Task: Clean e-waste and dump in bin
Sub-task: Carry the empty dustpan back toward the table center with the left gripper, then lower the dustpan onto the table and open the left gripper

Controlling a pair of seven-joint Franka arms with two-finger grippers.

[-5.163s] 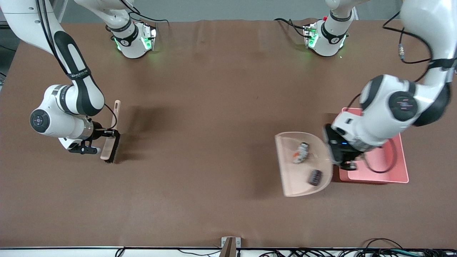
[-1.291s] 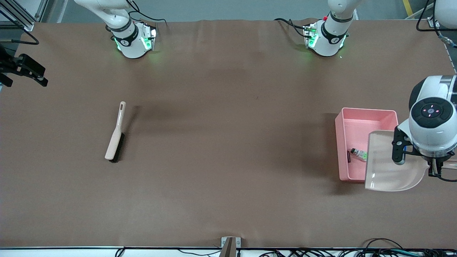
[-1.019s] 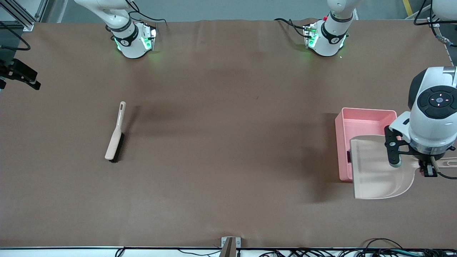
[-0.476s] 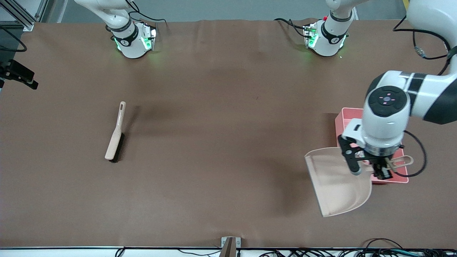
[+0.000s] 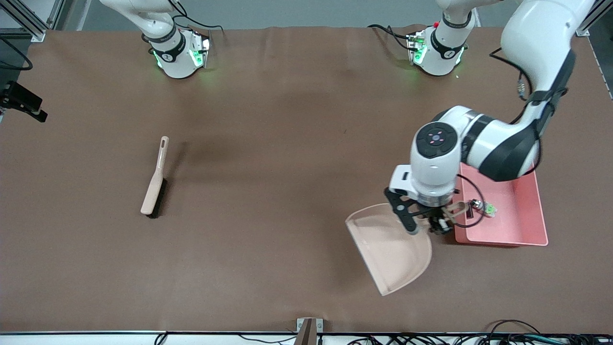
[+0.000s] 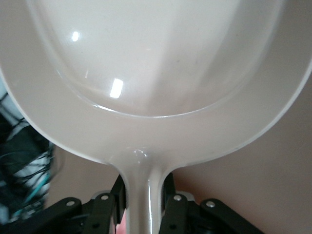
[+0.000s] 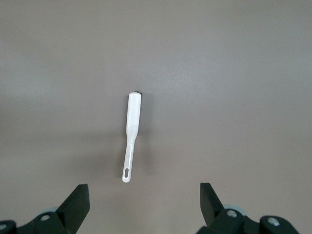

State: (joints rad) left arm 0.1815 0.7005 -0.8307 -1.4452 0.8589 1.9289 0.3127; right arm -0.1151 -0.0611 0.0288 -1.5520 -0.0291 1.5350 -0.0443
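The pink bin [image 5: 501,238] stands toward the left arm's end of the table. The white component with green marks [image 5: 483,208] lies inside it. The maroon block lies in the bin beside the white component. My left gripper [image 5: 437,223] is shut on the handle of the beige dustpan [image 5: 390,247], which is empty and is held in the air beside the bin, toward the table's middle. In the left wrist view the dustpan [image 6: 161,58] fills the picture and my left gripper [image 6: 145,195] clamps its handle. My right gripper [image 7: 144,195] is open and empty, high over the brush [image 7: 131,129].
The brush [image 5: 154,184] with a beige handle and dark bristles lies on the brown table toward the right arm's end. The right gripper [image 5: 23,102] shows at that edge of the front view. Both arm bases stand along the table's back edge.
The left arm has swung the empty dustpan away from over the bin to above the table beside it, toward the middle. The white component now shows in the bin. The right gripper rose and opened.
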